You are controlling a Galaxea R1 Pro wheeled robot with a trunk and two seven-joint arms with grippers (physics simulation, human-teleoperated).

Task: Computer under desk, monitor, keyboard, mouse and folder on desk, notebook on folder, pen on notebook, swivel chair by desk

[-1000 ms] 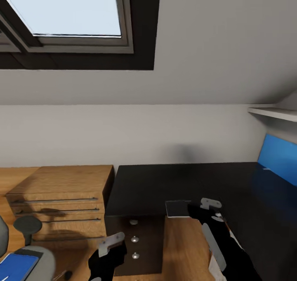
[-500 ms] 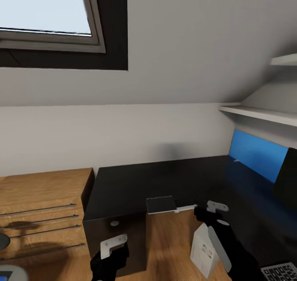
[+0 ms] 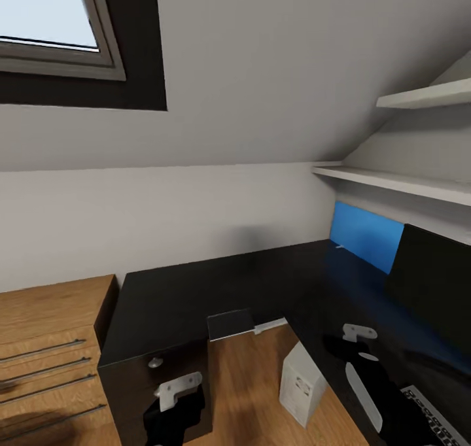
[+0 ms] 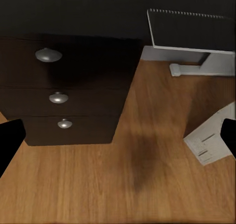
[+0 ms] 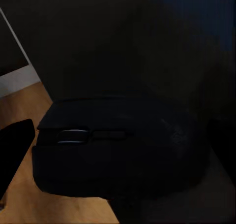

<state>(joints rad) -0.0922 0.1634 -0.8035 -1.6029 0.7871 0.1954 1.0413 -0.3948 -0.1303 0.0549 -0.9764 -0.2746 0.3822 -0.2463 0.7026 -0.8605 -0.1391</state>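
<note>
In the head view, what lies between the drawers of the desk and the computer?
Bare wooden floor fills the stretch between the desk's drawers and the computer in the head view; the left wrist view shows the same open floor there.

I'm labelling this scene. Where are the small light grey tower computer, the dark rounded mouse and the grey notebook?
Light grey tower computer (image 3: 302, 384): head view, front face.
Dark rounded mouse (image 5: 123, 150): right wrist view, top shell.
Grey notebook (image 3: 229, 324): head view, cover, on desk edge.
</note>
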